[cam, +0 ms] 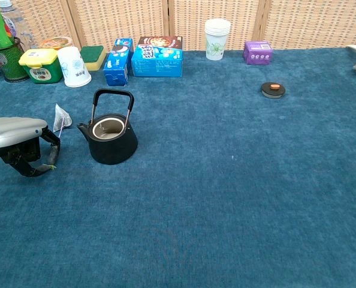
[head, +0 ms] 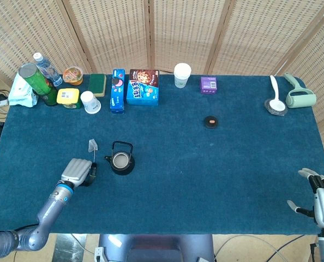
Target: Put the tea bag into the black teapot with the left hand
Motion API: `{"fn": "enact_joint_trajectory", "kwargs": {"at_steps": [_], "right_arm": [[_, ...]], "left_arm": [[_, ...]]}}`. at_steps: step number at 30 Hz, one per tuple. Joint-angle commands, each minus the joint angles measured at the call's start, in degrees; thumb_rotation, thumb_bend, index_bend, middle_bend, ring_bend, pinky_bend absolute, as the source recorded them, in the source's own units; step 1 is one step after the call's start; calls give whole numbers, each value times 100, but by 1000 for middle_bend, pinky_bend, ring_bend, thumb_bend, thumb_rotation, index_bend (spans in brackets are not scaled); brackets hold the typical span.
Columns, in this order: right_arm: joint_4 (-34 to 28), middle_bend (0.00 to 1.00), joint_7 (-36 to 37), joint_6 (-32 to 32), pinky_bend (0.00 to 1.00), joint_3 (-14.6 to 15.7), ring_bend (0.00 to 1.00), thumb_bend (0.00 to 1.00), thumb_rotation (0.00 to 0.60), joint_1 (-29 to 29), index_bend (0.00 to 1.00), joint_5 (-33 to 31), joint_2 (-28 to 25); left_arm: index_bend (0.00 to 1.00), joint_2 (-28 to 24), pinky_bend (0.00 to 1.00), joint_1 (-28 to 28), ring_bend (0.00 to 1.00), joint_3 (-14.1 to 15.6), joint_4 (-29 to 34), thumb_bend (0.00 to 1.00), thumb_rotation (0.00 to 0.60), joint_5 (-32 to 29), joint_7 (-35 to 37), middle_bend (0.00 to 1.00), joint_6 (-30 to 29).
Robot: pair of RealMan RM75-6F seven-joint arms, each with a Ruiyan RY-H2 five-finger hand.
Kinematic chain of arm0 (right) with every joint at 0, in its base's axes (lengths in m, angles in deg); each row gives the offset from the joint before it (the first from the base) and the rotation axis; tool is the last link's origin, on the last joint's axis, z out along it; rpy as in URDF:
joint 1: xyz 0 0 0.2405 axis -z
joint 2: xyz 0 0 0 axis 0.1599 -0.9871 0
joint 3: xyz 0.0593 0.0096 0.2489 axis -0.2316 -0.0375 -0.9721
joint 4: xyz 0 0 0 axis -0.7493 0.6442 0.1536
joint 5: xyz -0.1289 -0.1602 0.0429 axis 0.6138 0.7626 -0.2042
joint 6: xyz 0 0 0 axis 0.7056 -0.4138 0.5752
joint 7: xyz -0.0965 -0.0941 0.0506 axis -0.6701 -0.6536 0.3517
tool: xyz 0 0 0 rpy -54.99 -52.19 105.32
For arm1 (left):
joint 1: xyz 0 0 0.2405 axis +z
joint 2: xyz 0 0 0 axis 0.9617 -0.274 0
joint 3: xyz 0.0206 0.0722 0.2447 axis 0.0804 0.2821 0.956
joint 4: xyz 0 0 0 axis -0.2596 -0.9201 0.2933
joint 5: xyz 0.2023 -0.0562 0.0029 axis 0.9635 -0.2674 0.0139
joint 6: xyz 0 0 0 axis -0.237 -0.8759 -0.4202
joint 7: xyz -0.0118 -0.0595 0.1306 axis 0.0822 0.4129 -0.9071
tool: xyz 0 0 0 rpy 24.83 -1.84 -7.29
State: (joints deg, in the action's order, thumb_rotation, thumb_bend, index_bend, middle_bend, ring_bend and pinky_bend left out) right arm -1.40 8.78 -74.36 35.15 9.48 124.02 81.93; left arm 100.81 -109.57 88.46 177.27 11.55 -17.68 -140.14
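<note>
Blue felt covers the table in front of woven screens, and near its left side stands the black teapot (cam: 110, 140), handle upright, lid off, its mouth open and seemingly dry, so it is ready to take something from above. What looks like its lid (head: 210, 121) lies well to the right of the teapot, probably set aside to clear the opening. Just left of the teapot and a little behind it, the tea bag (cam: 61, 117) rests on the felt, its tag held by the left hand. The left hand (cam: 19, 144) sits low, left of the teapot and in front of the tea bag, fingers curled under and closed on the tag at the end of its string; the bag is not yet lifted. Far right of the teapot, at the table's edge, the right hand (head: 321, 201) idles, fingers spread and empty.
</note>
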Motion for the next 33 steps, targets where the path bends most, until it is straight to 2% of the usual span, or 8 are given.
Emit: {"fn": "enact_joint_trajectory", "kwargs": {"at_steps": [1, 15, 25, 33], "right_arm": [[-3, 216, -1, 2, 164, -3, 229, 19, 600, 0, 238, -4, 1], [17, 217, 54, 3, 164, 1, 229, 18, 600, 16, 238, 4, 2], [80, 217, 150, 34, 164, 5, 229, 18, 600, -30, 238, 93, 49], [126, 217, 233, 15, 165, 25, 229, 19, 600, -29, 238, 157, 69]], "left_arm": [[626, -1, 972, -4, 1000, -11, 4, 490, 600, 1, 16, 1000, -8], [671, -110, 972, 24, 1000, -72, 173, 549, 600, 125, 292, 1000, -21], [683, -599, 972, 239, 1000, -330, 703, 550, 600, 550, 1301, 1000, -167], [687, -967, 977, 475, 1000, -562, 1125, 550, 600, 1130, 2275, 1000, -482]]}}
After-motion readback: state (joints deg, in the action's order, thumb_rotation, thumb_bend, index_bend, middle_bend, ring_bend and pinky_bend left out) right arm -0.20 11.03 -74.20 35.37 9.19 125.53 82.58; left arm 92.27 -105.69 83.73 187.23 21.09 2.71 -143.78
